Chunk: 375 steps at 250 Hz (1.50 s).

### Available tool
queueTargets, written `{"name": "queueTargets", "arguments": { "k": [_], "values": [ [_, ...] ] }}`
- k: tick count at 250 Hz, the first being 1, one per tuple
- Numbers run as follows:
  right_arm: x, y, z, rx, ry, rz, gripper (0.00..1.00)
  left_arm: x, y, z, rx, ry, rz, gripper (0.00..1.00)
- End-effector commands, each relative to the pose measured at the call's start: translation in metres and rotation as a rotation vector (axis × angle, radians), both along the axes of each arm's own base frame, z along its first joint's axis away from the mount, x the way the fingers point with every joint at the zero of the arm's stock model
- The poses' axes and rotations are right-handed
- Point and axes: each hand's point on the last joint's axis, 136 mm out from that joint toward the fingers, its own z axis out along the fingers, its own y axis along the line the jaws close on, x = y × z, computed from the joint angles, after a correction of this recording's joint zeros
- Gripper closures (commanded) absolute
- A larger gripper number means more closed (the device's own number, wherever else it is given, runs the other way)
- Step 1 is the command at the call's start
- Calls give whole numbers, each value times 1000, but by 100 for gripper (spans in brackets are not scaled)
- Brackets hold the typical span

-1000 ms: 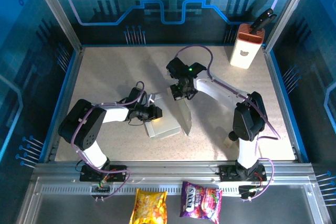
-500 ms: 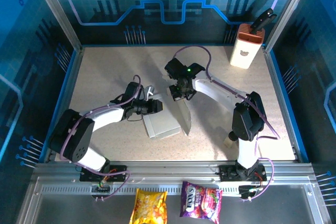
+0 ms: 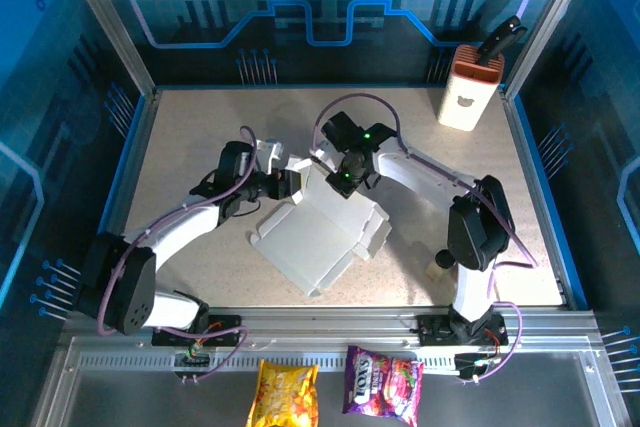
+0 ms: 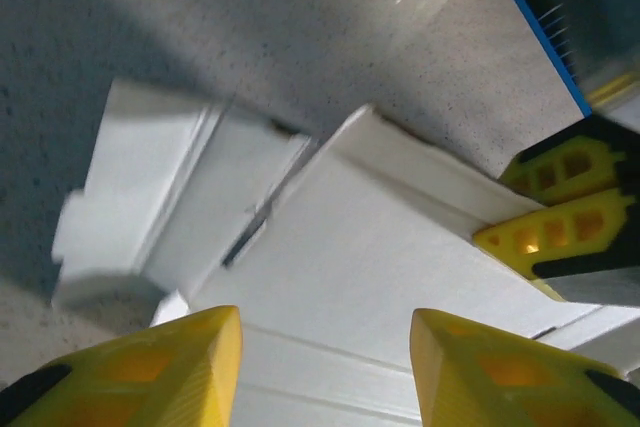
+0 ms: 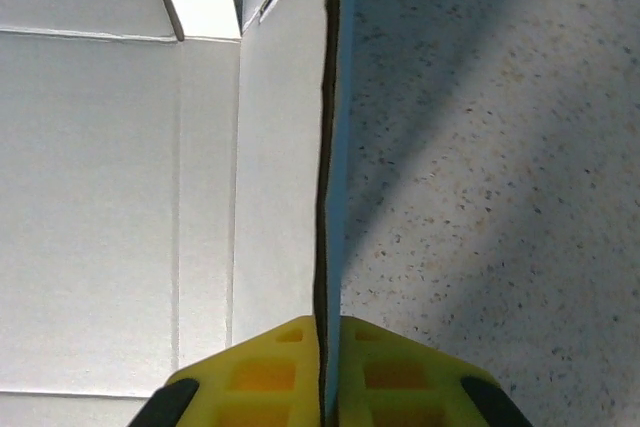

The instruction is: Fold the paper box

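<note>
The paper box [image 3: 320, 237] is a pale creased cutout, spread open on the middle of the table with its flaps out. My right gripper [image 3: 343, 179] is at its far edge, shut on a thin upright panel. In the right wrist view the gripper [image 5: 327, 332] pinches that edge, with the box [image 5: 120, 197] lying flat to the left. My left gripper [image 3: 288, 184] is at the far left corner. In the left wrist view it [image 4: 325, 332] stands open above the white board [image 4: 370, 247], with nothing between its fingers. The right arm's yellow fingers [image 4: 560, 237] show at that view's right.
A tall white-and-orange container with a bear mark [image 3: 468, 92] stands at the back right corner. Two snack bags, one yellow [image 3: 285, 392] and one purple [image 3: 383, 382], lie beyond the near rail. Blue walls close the table on three sides.
The box has gone from a folded, partly upright shape to a wide spread sheet. My left gripper opened, let go and moved towards the back. My right gripper kept its pinch.
</note>
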Motion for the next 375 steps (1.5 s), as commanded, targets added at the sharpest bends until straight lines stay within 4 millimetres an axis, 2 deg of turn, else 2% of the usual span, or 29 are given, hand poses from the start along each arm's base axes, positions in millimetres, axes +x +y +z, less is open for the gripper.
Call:
{"name": "queueTargets", "arguments": {
  "k": [1,18,55,88,127,166,193,237,260,280,302,355,375],
  "values": [
    [-10,-9,6,29,18,190,90,2,4,16,88,-190,-53,49],
    [-11,-16,8,25,5,243,90,-1,3,17,106,-251,-83,47],
    [-11,-29,15,33,-16,280,90,1,11,2,142,-243,-40,46],
    [-11,-36,20,59,-9,275,90,-4,3,-10,96,-246,-82,39],
    [-17,-39,21,68,5,297,90,-3,-8,-27,58,-240,-135,40],
    [-19,-41,22,68,6,297,90,7,-17,-35,28,-248,-163,43],
    [-19,-40,23,74,8,291,90,12,-25,-37,8,-245,-197,50],
    [-13,-41,24,79,-4,226,91,10,-33,-23,-35,-303,-230,65],
    [-15,-38,26,103,-9,214,91,9,-36,-22,-36,-309,-245,66],
    [-16,-37,25,111,-13,210,92,14,-32,-27,-10,-298,-216,59],
    [-16,-39,25,102,-16,200,92,18,-28,-31,14,-299,-197,59],
    [-6,-39,28,104,-36,119,94,13,-38,-26,-28,-285,-246,84],
    [-2,-34,28,104,-40,59,95,11,-43,-26,-35,-271,-258,89]
  ]
}}
